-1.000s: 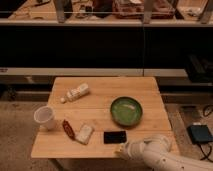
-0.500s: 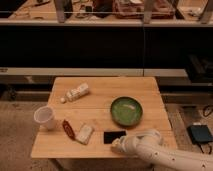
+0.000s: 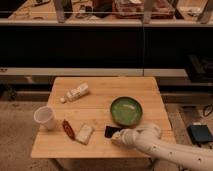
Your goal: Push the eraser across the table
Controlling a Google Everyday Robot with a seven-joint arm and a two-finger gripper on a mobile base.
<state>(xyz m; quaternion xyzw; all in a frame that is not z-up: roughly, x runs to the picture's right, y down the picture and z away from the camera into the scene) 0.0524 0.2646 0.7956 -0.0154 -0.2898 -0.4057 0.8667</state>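
Note:
The eraser (image 3: 110,131) is a flat black block lying on the light wooden table (image 3: 107,86) near its front edge, just in front of the green bowl. My gripper (image 3: 119,137) is shut and sits at the eraser's right front end, touching or overlapping it and hiding that end. The white arm runs in from the lower right corner, low over the table's front right part.
A green bowl (image 3: 126,110) stands right behind the eraser. To the eraser's left lie a whitish block (image 3: 84,133) and a red-brown oblong thing (image 3: 68,129), with a white cup (image 3: 45,117) beyond. A white bottle (image 3: 77,92) lies at the far left.
The arm has moved left and away from the front edge, bringing the gripper up to the eraser's right end. The eraser has shifted back toward the bowl.

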